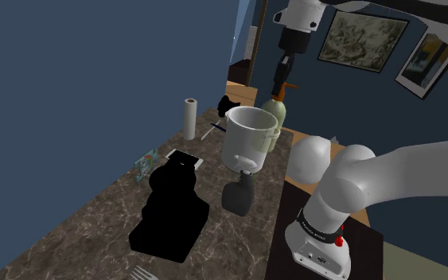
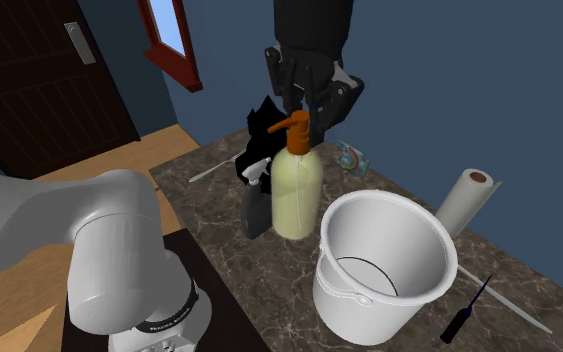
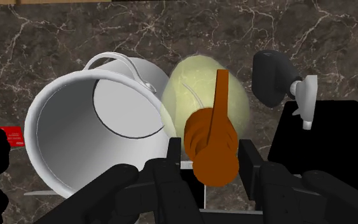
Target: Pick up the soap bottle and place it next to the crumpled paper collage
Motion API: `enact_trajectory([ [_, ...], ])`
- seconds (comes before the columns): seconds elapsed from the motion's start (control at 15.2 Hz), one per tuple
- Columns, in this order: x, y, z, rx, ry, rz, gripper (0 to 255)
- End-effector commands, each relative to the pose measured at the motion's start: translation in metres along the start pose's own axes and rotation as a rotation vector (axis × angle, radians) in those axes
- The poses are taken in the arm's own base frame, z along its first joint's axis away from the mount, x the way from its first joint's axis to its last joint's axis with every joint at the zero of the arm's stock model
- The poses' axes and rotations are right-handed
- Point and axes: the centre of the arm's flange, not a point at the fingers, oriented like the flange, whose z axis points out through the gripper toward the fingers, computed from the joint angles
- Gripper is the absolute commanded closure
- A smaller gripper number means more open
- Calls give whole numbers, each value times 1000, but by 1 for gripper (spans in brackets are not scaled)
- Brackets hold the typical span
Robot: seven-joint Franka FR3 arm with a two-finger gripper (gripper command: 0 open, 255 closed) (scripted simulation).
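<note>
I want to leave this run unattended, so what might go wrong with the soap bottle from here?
1. The gripper is at the narrow orange pump, high on the soap bottle; held only there, the body may swing or slip out.
2. The white bucket stands close beside the bottle, with a dark spray bottle on its other side; a tilted lift or sideways move could knock either.

No wording could be read for certain. Small white lettering ran around the dark ring [image 2: 166,318] at the arm's base joint, too small to make out. A red patch [image 3: 9,136] beside the white bucket [image 3: 49,143] carried pale print, likewise illegible.
</note>
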Motion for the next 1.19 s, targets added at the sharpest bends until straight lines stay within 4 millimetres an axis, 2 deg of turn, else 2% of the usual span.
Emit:
enact_trajectory([
  [0.0,-1,0,-11,0,0,0,255],
  [0.99,2,-2,-87,0,0,0,255],
  [1.12,10,24,-87,0,0,0,255],
])
